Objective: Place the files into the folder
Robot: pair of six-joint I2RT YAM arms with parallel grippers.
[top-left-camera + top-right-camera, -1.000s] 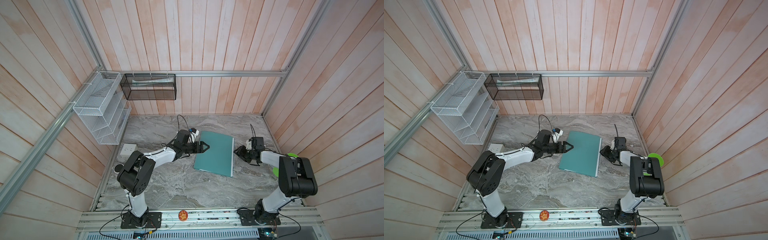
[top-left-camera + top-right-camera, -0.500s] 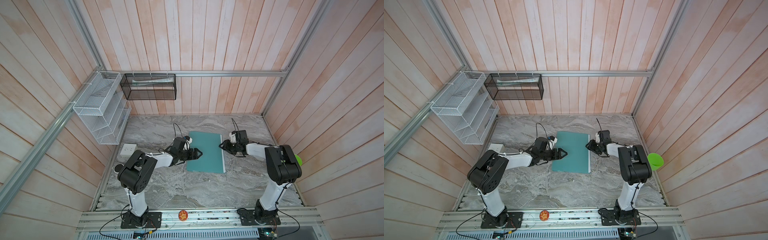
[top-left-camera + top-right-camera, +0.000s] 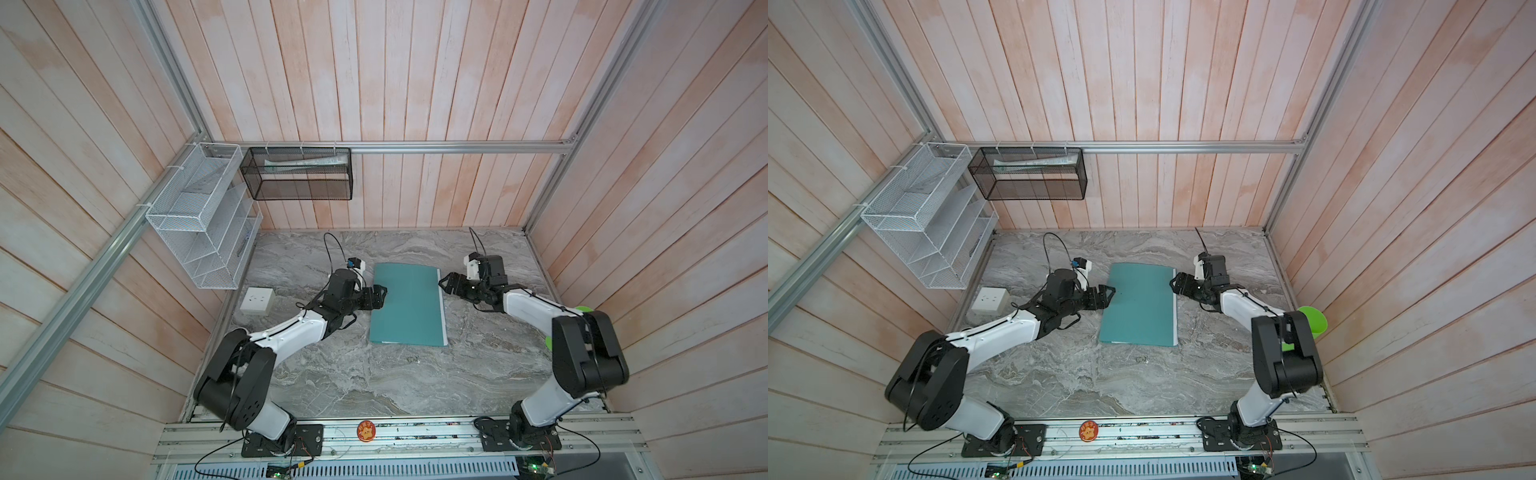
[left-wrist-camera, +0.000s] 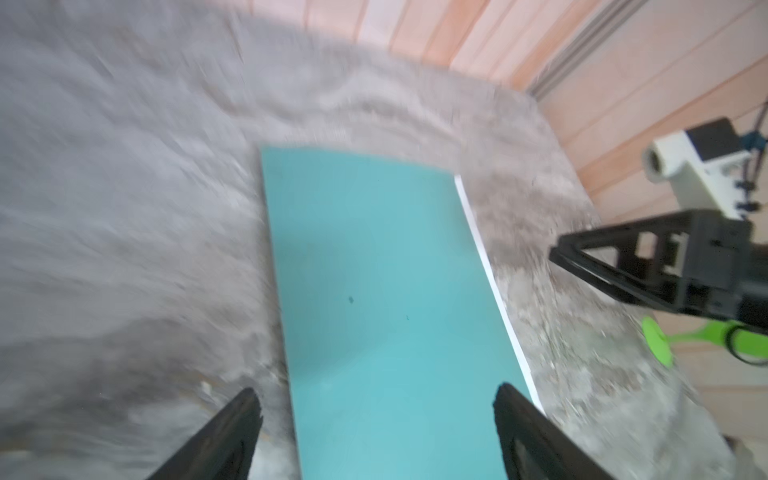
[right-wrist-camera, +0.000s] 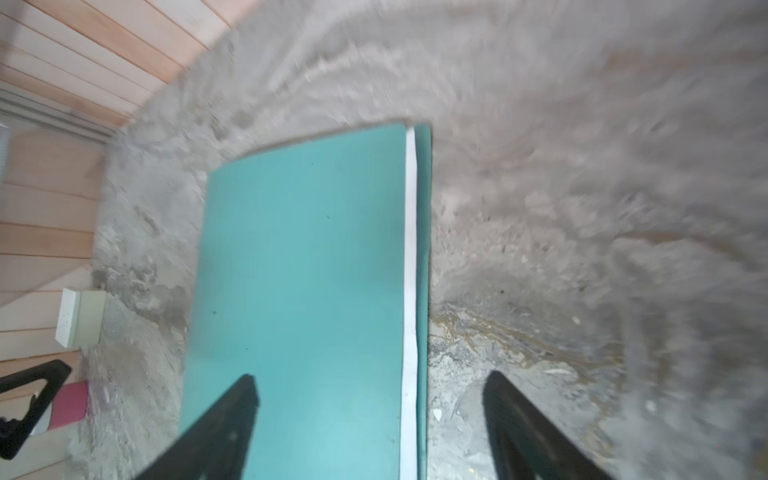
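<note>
Folder (image 3: pixel 405 305) lies flat & shut mid-desk (image 3: pixel 374 386), long edges running front to back. Files (image 5: pixel 410 249) are inside it: only a thin white strip shows along folder's R long edge, between top & bottom covers.

L jaws: at folder's L edge, far half, spread wide, nothing pinched. Wrist view is blurred; one finger (image 4: pixel 224 440) hangs over bare desk just beside the folder.

R jaws: at folder's R edge near its far corner, also spread wide, gripping nothing. One finger (image 5: pixel 220 432) is over the cover, the other over desk, w/ the white strip between them.

Can't tell if either touches folder.

Socket box (image 3: pixel 257 300) sits well L of folder, past L arm. Green cup (image 3: pixel 1312 320) is well R of folder, partly behind R arm. Wire rack (image 3: pixel 203 220) & black basket (image 3: pixel 297 174) hang on walls, beyond folder's far-L corner.
</note>
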